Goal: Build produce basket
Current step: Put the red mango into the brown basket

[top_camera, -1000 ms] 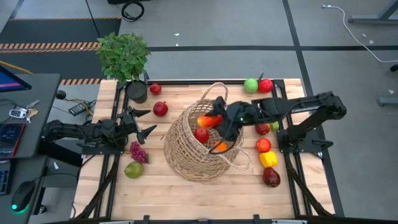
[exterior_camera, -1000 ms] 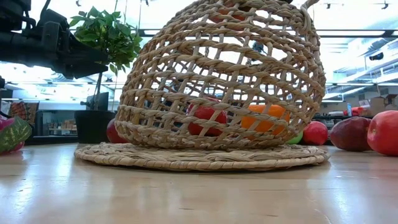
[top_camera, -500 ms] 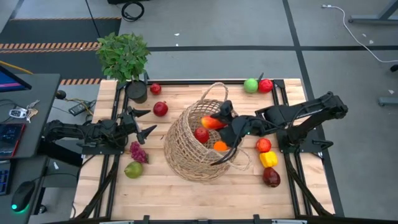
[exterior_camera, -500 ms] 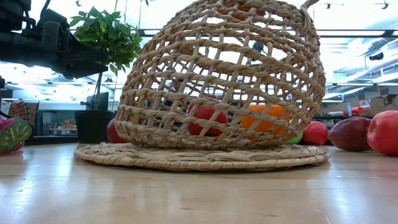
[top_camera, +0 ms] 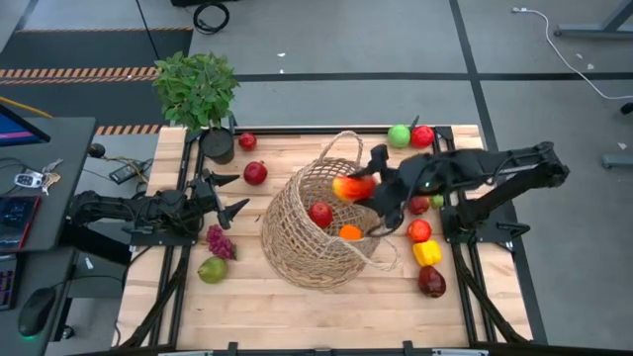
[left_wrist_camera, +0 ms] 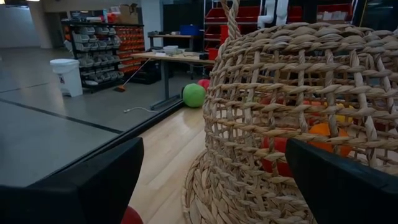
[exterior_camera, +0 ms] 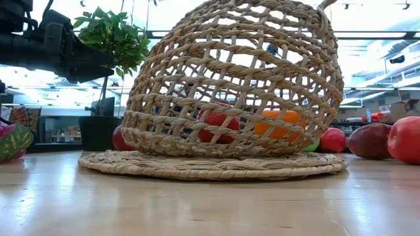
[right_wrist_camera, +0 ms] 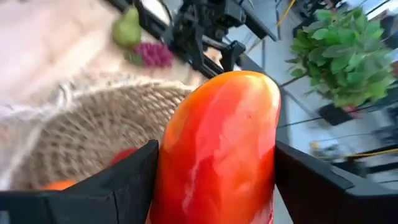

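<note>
Since the earlier frames, the right gripper (top_camera: 368, 188) is being seen drawn back from deep over the basket's mouth toward the rim on the right arm's side, and the red-orange mango-like fruit (top_camera: 352, 187) clamped between its fingers is being carried with it; half a second ago that fruit was lying lower over the opening, near the red apple (top_camera: 320, 213) inside. In the right wrist view the fruit (right_wrist_camera: 219, 149) is being held firmly between both dark fingers, with the woven rim (right_wrist_camera: 93, 112) just beyond it. Nothing else on the table is being shifted: the basket (top_camera: 312, 222) is being kept tilted on its round mat, with the apple and an orange piece (top_camera: 349, 232) resting inside. For the step to be done well, the fruit is probably best brought back over the open mouth, lowered past the rim before the fingers are parted, and released low so that it is not bounced out or the tilted basket nudged. The loop handle (top_camera: 341, 148) is best avoided on the way. Farther off, the left gripper (top_camera: 226, 194) is being held wide open beside the basket, near the purple grapes (top_camera: 219, 240) and the green pear (top_camera: 212, 269). Loose produce is being left along the right edge (top_camera: 425, 252), and a potted plant (top_camera: 198, 94) is standing at the far left corner.
</note>
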